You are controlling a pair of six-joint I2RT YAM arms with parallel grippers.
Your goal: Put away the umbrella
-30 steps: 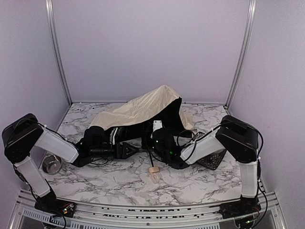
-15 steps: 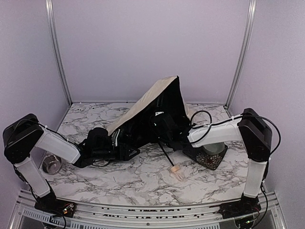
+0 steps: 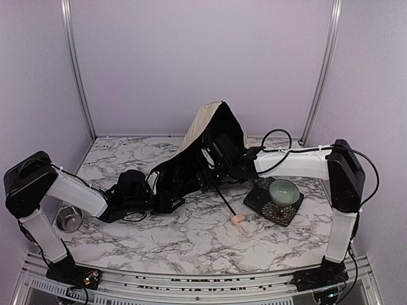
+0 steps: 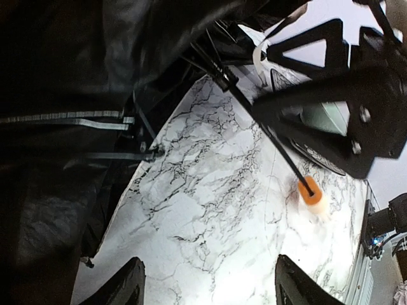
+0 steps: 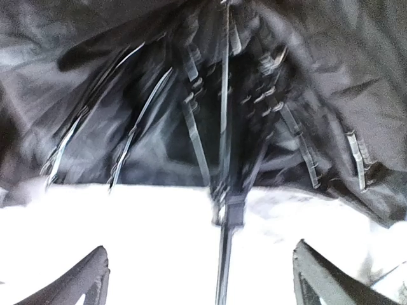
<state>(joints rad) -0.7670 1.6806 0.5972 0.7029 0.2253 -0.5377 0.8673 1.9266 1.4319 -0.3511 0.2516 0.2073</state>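
Note:
The umbrella [image 3: 205,124] sits half-folded at mid-table, its cream fabric peaking at the back and its black lining [image 3: 181,175] facing me. Its thin black shaft [image 3: 224,200] slants forward to the pale tan handle [image 3: 240,220] on the marble. My right gripper [image 3: 208,178] is open at the canopy's mouth; in the right wrist view the shaft [image 5: 222,267] runs free between its fingertips [image 5: 89,273]. Low at the canopy's left edge, my left gripper [image 3: 174,202] is open. In the left wrist view only marble lies between its fingertips [image 4: 130,286], with the handle [image 4: 311,190] farther off.
A green bowl [image 3: 283,189] stands on a dark patterned square plate [image 3: 262,202] to the right of the handle. A metal cup [image 3: 68,219] sits by the left arm near the table's left edge. Lilac walls close in the back and sides.
My right gripper has opened wide and moved a little to the right. The canopy has folded narrower and more upright, and the handle has slid to the right. The left arm has hardly moved.

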